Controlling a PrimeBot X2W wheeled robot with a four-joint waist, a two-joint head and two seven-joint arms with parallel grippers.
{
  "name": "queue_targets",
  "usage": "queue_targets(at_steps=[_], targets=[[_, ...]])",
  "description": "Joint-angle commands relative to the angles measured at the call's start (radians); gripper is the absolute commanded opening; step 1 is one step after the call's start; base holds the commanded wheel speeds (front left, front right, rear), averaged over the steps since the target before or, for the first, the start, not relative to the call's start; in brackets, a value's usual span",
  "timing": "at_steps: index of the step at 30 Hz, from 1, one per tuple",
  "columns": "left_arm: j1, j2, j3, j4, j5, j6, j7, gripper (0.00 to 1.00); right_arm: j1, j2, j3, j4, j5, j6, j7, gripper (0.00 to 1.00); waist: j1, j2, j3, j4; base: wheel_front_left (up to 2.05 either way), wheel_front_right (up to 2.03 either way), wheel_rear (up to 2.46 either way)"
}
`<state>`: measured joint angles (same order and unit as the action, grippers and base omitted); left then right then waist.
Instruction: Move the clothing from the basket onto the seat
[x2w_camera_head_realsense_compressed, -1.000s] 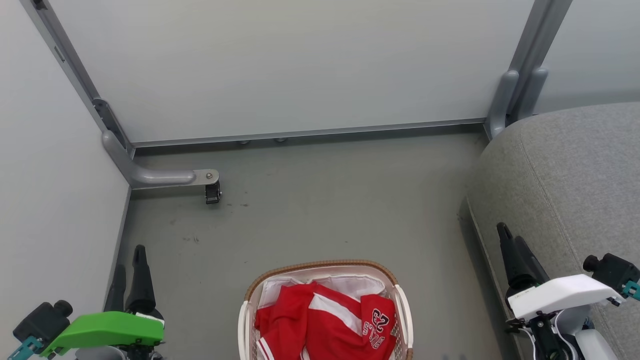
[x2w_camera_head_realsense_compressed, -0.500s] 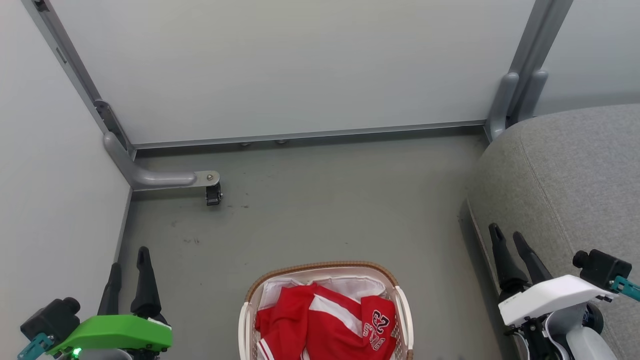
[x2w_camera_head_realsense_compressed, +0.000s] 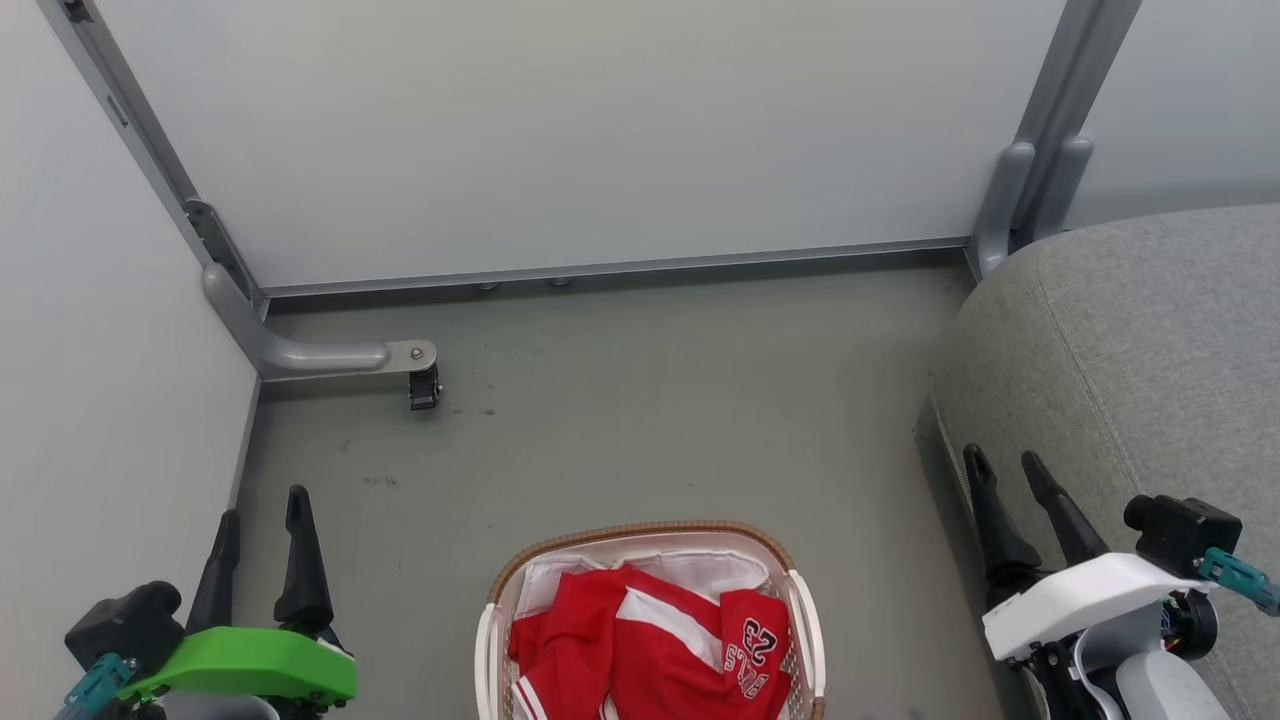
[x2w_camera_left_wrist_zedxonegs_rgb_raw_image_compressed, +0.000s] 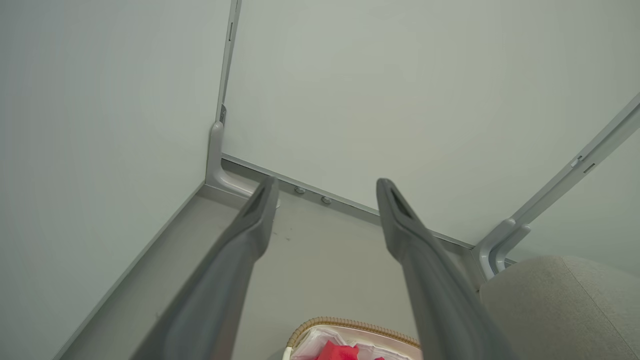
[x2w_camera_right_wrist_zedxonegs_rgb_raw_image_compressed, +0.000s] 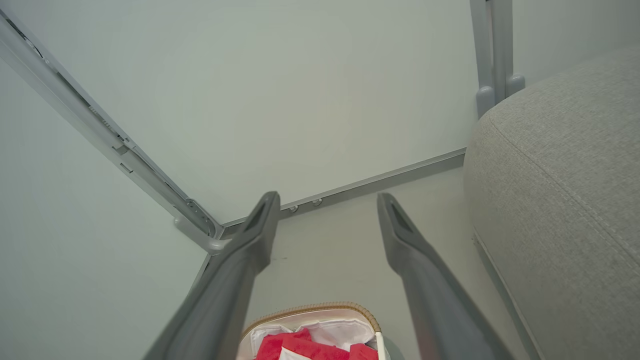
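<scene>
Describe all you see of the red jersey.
The red fabric sports jersey lies crumpled in the oval cream perforated plastic basket with a brown woven-look rim, on a white liner sheet. A white stripe crosses its middle, white trim shows at its lower left, and dark white-outlined "23" lettering sits askew at its right. The head view's bottom edge cuts it off.
</scene>
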<state>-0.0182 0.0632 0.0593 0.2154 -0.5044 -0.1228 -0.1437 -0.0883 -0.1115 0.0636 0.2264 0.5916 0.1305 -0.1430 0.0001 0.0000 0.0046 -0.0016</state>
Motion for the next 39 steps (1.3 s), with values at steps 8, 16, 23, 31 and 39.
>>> queue_targets(at_steps=[8, 16, 23, 31, 39], targets=[[-0.006, 0.019, -0.011, -0.004, 0.101, 0.000, -0.029, 1.00, -0.018, -0.020, 0.021, -0.007, -0.104, 0.000, -0.029, 1.00, 0.0000, 0.0000, 0.003, -0.006, 0.00, 0.00, 0.00], [-0.005, 0.020, -0.021, 0.000, 0.176, -0.002, -0.047, 1.00, -0.021, -0.015, 0.037, -0.003, -0.180, 0.000, -0.047, 1.00, 0.0000, 0.0000, 0.008, -0.012, 0.00, 0.00, 0.00], [0.001, 0.015, -0.025, 0.003, 0.237, -0.003, -0.063, 1.00, -0.025, -0.020, 0.048, 0.000, -0.238, 0.000, -0.064, 1.00, 0.0000, 0.0000, 0.023, -0.022, 0.00, 0.00, 0.00], [-0.022, 0.008, -0.041, 0.014, 0.299, -0.006, -0.080, 1.00, -0.035, -0.024, 0.046, 0.012, -0.301, 0.000, -0.081, 1.00, -0.0001, 0.0000, 0.062, -0.038, 0.00, 0.00, 0.00], [-0.083, 0.005, -0.139, 0.084, 0.346, -0.008, -0.095, 1.00, -0.082, -0.016, 0.051, 0.002, -0.363, 0.000, -0.096, 1.00, -0.0001, 0.0000, 0.172, -0.079, 0.00, 0.00, 0.00]])
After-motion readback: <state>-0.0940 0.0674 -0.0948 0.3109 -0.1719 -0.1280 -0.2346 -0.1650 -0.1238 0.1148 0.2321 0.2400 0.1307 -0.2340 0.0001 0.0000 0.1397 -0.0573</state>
